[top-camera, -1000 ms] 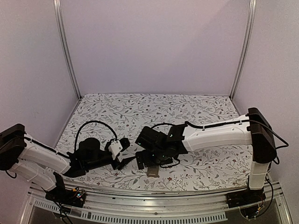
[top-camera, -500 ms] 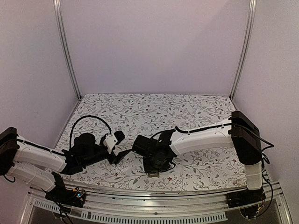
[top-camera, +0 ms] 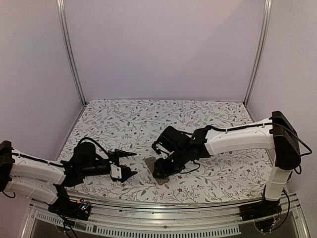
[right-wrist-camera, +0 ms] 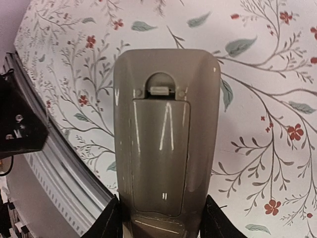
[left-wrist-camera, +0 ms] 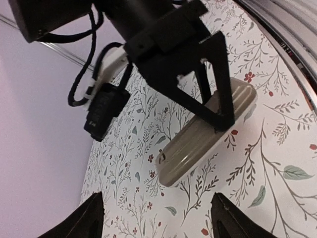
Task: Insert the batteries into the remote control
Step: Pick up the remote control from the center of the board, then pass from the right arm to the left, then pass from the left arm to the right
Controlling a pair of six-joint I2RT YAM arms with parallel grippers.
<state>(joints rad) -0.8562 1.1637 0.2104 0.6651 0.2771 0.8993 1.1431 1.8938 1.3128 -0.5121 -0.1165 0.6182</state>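
Remote control (right-wrist-camera: 166, 134) is held back-up just above the floral table (right-wrist-camera: 277, 74), between the fingers of the right gripper (right-wrist-camera: 161, 218). They close on its two long edges near one end and look to be pinching it. The rest of the body runs out ahead of the fingertips. Battery cover (right-wrist-camera: 161, 153) is on and flush, latch tab (right-wrist-camera: 160, 90) seated at the end away from the grip. Left gripper (left-wrist-camera: 158, 218) is spread wide and holds nothing; the remote sits ahead of its tips, lying across its line. Batteries: none in any view.

Progress, my read: cover shut, cells out of sight, so either nothing is loaded or they are sealed inside; cannot tell which. If unloaded, everything remains: cover off, both cells in, cover back.
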